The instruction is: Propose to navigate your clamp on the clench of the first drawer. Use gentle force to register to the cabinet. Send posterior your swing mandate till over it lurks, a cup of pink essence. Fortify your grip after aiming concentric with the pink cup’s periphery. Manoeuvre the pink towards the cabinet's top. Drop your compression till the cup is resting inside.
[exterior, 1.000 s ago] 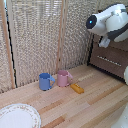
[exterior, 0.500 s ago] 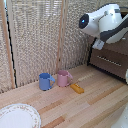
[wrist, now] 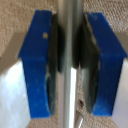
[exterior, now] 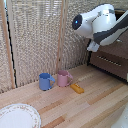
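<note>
Hand [wrist: 68, 65] clamped on silver bar handle [wrist: 69, 100], pink cup [exterior: 63, 78] beside blue mug [exterior: 45, 81]

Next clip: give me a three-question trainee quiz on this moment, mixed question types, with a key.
1. True or false: in the wrist view, the gripper has its blue-tipped fingers on either side of a silver bar handle.
2. Which mug stands nearer the small orange object? A. the blue mug B. the pink cup
3. Fill in: the white plate lies on the wooden ____.

Key: 1. true. 2. B. 3. table.
</note>
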